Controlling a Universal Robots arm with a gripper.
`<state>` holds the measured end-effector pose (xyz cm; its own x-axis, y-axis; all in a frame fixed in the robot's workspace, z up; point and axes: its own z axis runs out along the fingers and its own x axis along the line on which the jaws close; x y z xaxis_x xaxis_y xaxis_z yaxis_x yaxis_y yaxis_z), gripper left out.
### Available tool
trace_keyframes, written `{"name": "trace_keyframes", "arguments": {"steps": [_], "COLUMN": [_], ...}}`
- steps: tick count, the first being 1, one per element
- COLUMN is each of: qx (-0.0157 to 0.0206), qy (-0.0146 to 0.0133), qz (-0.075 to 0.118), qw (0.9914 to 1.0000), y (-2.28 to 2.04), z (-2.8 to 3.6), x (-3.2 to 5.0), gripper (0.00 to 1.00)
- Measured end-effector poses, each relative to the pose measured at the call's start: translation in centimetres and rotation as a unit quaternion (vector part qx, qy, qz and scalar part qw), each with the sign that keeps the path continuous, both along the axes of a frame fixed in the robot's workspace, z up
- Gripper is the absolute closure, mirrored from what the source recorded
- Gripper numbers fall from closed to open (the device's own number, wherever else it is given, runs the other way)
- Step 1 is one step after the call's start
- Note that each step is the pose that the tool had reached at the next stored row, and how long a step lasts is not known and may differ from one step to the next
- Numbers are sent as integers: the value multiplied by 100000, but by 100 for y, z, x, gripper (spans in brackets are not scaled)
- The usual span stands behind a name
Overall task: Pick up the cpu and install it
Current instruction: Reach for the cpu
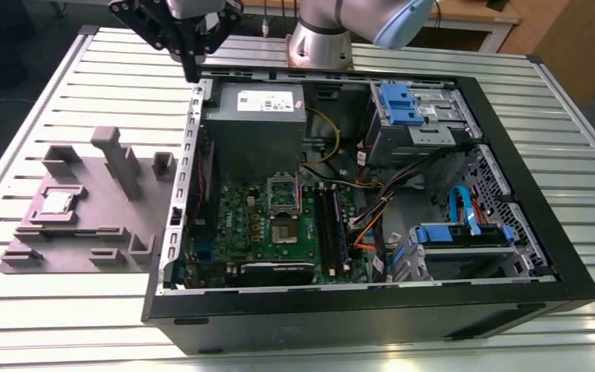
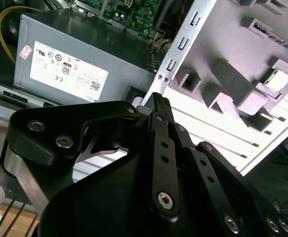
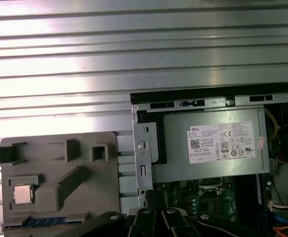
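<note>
Progress is at the very start: the small flat square silver-grey cpu (image 1: 58,203) lies in its pocket on the pale grey plastic holder block (image 1: 101,232). The block stands on the slatted metal table (image 1: 49,93), beside the open black computer case (image 1: 380,306). Picking up and installing on the green motherboard (image 1: 245,225) are both left. The black gripper (image 1: 190,76) hangs over the case corner by the grey power supply box (image 1: 251,116), well apart from the cpu. Its fingers seem clenched together, holding nothing.
</note>
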<state>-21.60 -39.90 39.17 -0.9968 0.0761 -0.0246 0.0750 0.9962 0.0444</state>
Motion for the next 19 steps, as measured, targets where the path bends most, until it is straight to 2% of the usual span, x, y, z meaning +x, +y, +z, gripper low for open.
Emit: {"name": "trace_keyframes", "arguments": {"steps": [19], "qx": [-4], "qy": [1], "qz": [-3], "qw": [100000], "y": [0], "z": [-7], "x": [-379], "gripper": [90]}}
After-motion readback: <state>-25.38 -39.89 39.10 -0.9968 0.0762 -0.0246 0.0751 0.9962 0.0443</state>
